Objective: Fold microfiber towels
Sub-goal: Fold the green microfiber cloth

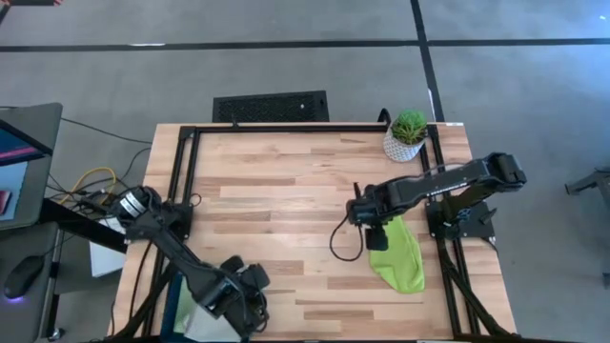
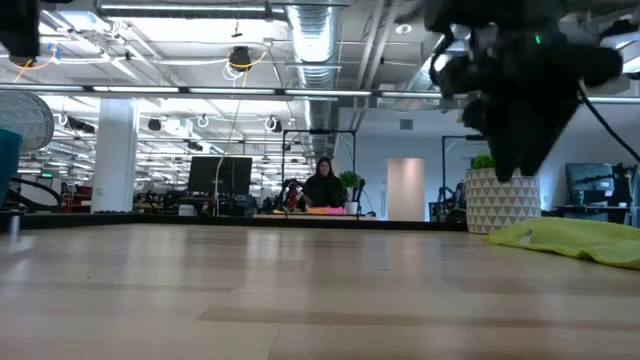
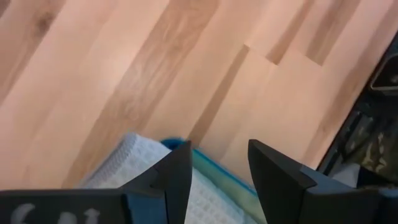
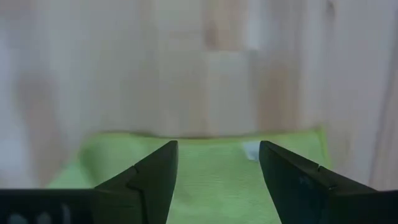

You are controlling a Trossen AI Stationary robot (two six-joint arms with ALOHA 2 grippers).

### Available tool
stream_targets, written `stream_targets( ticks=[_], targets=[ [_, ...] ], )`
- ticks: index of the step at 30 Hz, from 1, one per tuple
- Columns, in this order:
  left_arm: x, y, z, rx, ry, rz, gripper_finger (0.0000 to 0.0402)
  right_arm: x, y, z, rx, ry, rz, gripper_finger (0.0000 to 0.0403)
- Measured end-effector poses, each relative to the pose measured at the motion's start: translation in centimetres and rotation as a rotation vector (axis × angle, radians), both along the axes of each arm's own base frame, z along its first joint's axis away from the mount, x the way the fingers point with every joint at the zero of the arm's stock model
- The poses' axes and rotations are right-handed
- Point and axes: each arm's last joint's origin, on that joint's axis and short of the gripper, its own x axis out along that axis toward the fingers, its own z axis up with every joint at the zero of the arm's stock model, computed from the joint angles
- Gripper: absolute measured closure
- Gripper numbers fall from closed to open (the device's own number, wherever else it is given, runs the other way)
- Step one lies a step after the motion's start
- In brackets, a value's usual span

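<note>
A lime green microfiber towel (image 1: 400, 257) lies bunched in a long shape on the wooden table at the near right; it also shows in the low view (image 2: 575, 240). My right gripper (image 1: 378, 236) hangs over the towel's far end, pointing down, open and holding nothing (image 4: 217, 146). My left gripper (image 1: 243, 295) is at the table's near left edge, open and holding nothing (image 3: 217, 146). Below it a pale towel (image 3: 140, 177) lies in a teal bin (image 3: 186, 148) on the table.
A potted plant (image 1: 408, 133) in a white pot stands at the far right corner. Black frame rails (image 1: 186, 171) run along the table's left, far and right edges. A black cable (image 1: 338, 243) loops from the right wrist. A person (image 2: 322, 185) sits far off in the room.
</note>
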Motion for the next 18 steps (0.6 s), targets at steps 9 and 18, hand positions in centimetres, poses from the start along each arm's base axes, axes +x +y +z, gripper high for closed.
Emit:
stream_targets(
  ticks=[9,18],
  targets=[
    [0.7,0.8,0.0,0.0,-0.001,0.024,0.0253,-2.9,-0.7,-4.4,-0.089,0.138,-0.198,0.0154],
    [1.3,1.5,0.0,-0.002,-0.002,0.048,0.0253,-1.9,-1.5,-7.2,-0.062,0.027,-0.169,0.0154]
  ],
)
